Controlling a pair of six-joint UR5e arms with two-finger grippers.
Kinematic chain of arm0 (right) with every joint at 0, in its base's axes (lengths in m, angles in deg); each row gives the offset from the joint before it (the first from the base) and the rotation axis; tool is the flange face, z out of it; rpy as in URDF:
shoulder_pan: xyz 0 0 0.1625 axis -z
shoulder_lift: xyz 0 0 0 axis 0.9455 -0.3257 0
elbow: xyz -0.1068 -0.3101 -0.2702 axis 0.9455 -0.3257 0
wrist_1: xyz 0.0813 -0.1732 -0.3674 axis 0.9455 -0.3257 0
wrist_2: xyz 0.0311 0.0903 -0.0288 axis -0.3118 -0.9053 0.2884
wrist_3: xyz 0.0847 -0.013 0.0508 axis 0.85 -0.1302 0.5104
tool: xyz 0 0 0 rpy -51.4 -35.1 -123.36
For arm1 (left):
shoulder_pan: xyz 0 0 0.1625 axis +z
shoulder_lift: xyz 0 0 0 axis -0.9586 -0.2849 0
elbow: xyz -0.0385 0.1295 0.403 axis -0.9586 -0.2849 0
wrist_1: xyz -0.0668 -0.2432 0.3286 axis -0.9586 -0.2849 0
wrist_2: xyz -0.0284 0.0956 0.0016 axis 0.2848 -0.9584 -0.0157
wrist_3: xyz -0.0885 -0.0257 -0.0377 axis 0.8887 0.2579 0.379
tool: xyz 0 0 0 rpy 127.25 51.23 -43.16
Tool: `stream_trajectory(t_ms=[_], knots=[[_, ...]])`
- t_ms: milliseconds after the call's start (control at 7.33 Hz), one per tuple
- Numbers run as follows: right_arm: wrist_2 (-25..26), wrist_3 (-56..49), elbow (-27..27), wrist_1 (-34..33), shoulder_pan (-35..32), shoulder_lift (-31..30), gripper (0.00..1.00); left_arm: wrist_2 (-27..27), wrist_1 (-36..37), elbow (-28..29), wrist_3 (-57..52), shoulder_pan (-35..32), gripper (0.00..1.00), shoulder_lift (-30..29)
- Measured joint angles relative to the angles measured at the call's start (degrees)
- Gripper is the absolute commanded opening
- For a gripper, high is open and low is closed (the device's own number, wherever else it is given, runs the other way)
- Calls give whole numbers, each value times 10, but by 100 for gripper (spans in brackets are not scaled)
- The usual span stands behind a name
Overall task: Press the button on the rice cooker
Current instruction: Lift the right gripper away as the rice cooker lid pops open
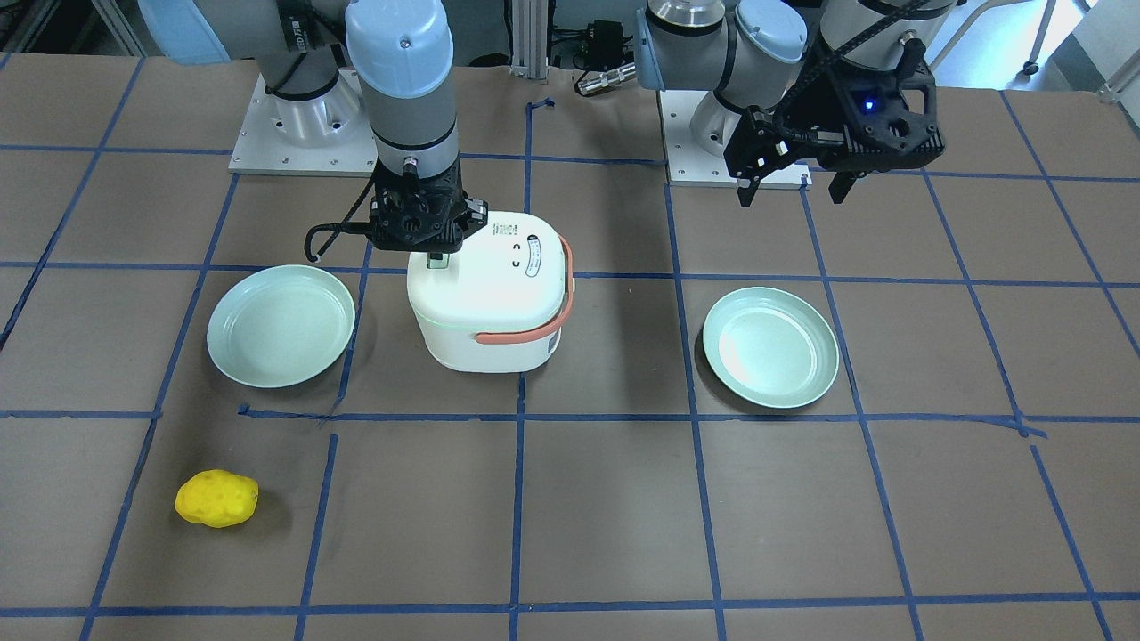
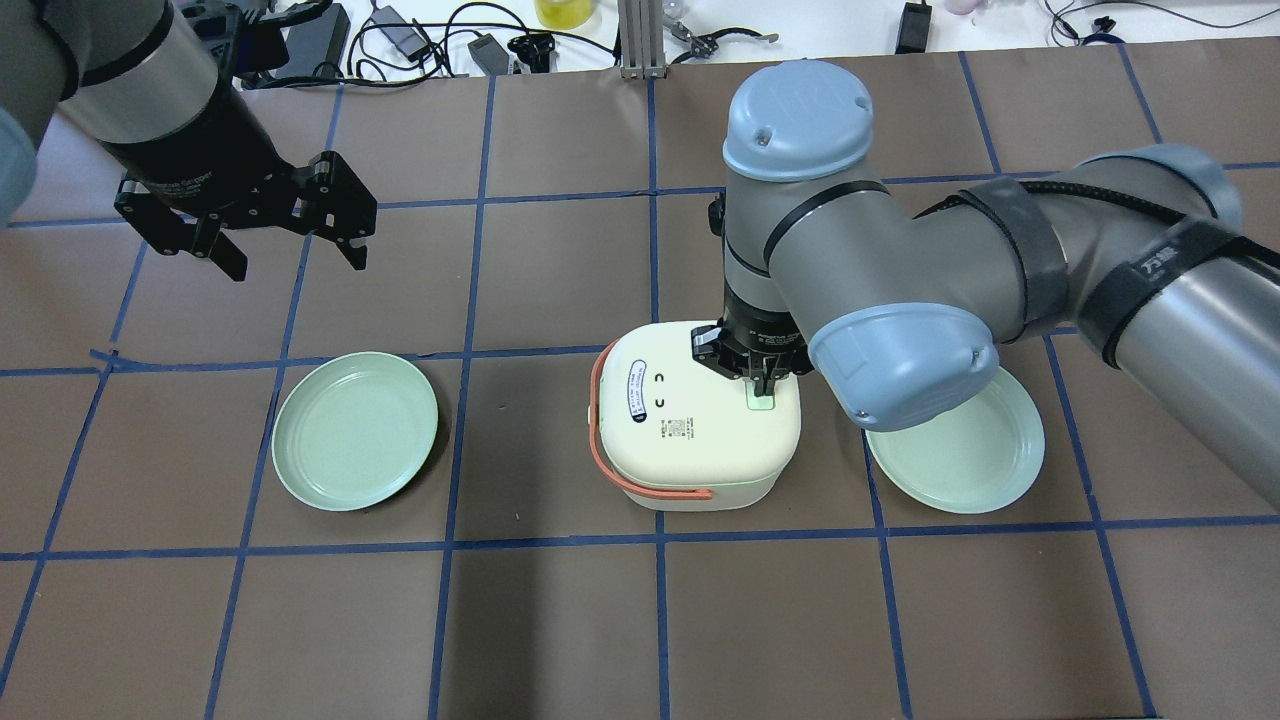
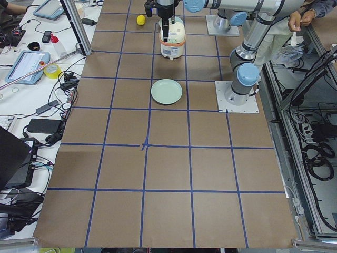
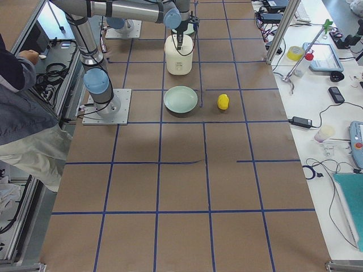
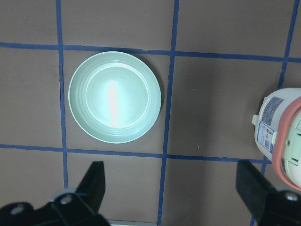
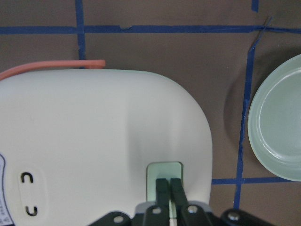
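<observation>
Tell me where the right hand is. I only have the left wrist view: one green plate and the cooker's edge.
Observer: The right hand is down on top of the rice cooker, with its tips on the pale green button and seemingly touching it.
Operator: Open or shut?
Observer: Shut. The right wrist view shows the two fingers pressed together side by side.
Operator: Anything beyond the cooker?
Observer: A second plate lies on the table at the cooker's far side, apart from it.
</observation>
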Motion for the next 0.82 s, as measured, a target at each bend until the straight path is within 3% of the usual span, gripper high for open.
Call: stream_trajectory(t_ms=[409, 818], knots=[[17, -8, -74, 15, 30, -2, 100, 0, 0, 0, 0, 0, 100, 0], [11, -65, -165, 75, 114, -4, 100, 0, 0, 0, 0, 0, 100, 0]])
